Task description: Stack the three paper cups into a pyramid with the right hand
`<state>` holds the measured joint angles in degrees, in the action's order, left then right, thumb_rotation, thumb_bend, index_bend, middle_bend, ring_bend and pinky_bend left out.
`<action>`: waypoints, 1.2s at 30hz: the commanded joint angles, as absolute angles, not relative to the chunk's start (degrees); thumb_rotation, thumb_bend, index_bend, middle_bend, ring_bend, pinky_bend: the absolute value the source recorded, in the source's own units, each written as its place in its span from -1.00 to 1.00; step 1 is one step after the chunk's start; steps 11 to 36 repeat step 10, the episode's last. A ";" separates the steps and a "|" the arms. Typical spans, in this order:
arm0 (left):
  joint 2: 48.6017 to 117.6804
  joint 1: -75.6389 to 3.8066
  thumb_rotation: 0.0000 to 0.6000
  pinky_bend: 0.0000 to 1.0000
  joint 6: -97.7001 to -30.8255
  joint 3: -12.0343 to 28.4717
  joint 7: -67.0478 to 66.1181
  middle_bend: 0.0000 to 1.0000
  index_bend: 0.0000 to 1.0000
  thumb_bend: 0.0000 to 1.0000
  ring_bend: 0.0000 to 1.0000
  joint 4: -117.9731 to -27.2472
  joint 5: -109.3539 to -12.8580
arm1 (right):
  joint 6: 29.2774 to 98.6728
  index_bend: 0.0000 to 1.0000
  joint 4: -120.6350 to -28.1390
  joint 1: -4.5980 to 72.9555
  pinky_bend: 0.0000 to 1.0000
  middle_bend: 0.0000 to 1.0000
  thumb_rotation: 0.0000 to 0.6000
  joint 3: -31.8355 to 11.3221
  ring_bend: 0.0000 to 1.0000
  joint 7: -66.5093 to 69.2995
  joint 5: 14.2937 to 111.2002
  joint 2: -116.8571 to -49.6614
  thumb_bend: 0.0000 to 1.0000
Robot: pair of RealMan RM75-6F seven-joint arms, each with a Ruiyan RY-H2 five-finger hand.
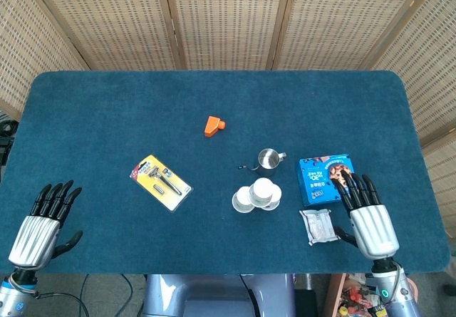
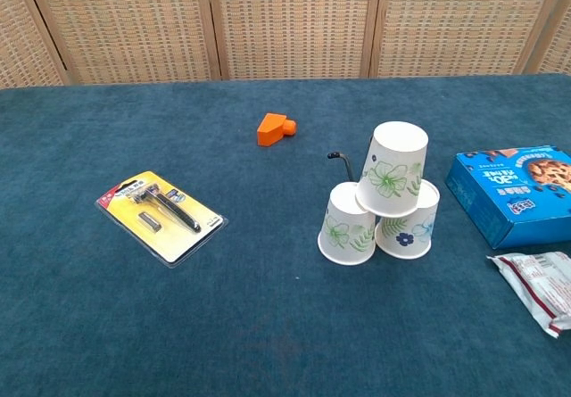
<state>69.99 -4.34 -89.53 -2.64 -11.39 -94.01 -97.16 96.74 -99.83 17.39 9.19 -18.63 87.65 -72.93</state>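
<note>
Cups stacked in pyramid, one on two. Right hand right of cups, nearer than box, fingers spread, empty. Left hand far left of cups, spread, empty.

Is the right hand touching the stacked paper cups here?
Apart. The head view shows the right hand near the table's front edge, with bare blue cloth and a silver wrapper between it and the paper cups.

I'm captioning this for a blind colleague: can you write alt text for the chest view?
Three floral paper cups stand as a pyramid on a blue table, two upside down below and one on top. A blue cookie box and a foil packet lie to their right, an orange block behind, a razor pack at left. No hands show.
</note>
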 commanded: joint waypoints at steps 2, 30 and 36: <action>69.84 -4.16 1.00 -1.00 -89.60 -2.04 -12.26 -1.00 -1.00 -0.43 -1.00 -94.25 -96.22 | 96.71 -0.97 -96.48 15.31 -1.00 -1.00 1.00 8.94 -1.00 -16.86 88.90 -73.89 -0.86; 69.65 -3.86 1.00 -1.00 -89.99 -1.80 -12.62 -1.00 -1.00 -0.43 -1.00 -94.58 -96.11 | 95.25 -0.97 -95.83 13.90 -1.00 -1.00 1.00 7.23 -1.00 -16.74 89.99 -74.02 -0.86; 69.65 -3.86 1.00 -1.00 -89.99 -1.80 -12.62 -1.00 -1.00 -0.43 -1.00 -94.58 -96.11 | 95.25 -0.97 -95.83 13.90 -1.00 -1.00 1.00 7.23 -1.00 -16.74 89.99 -74.02 -0.86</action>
